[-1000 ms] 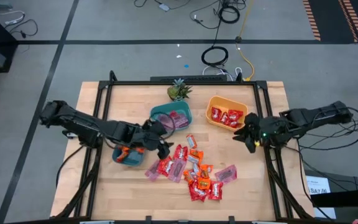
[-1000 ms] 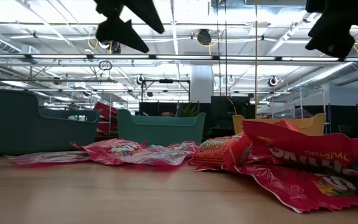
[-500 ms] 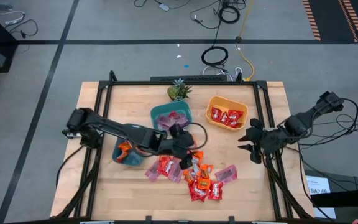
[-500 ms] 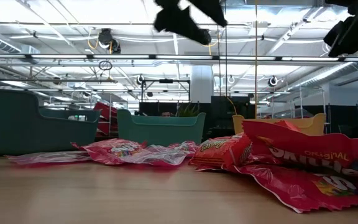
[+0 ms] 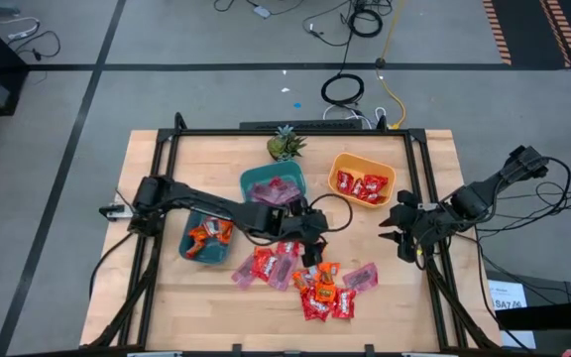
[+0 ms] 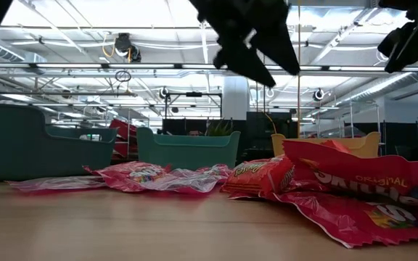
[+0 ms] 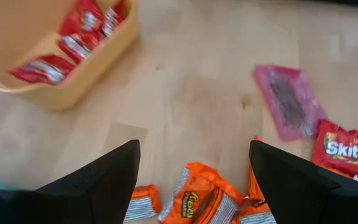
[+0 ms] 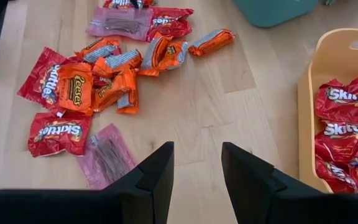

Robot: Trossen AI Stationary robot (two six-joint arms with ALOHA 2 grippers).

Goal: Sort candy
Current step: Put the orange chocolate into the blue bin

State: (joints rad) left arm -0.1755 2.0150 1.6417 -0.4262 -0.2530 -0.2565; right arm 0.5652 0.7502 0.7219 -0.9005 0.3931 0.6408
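Over the candy pile (image 5: 305, 278), the left gripper (image 5: 312, 250) hangs with its fingers (image 7: 104, 180) spread wide and nothing between them; an orange Reese's wrapper (image 7: 197, 202) lies on the table directly under the gap. Left arm reaches across from the left side of the pile, passing above the two teal bowls. Nearer teal bowl (image 5: 204, 241) beside the pile holds orange candy; the other teal bowl (image 5: 273, 188), just past the pile toward the small green plant (image 5: 285, 145), holds pink-purple candy. Yellow bowl (image 5: 361, 180), near the pile on its other side, holds red Skittles packs (image 8: 344, 134). Right gripper (image 5: 401, 241) waits off to the side of the pile, beside the yellow bowl, fingers (image 8: 157, 177) partly apart, empty. Pile itself: mixed red, orange and pink-purple wrappers, loose on the wooden table (image 5: 157, 297).
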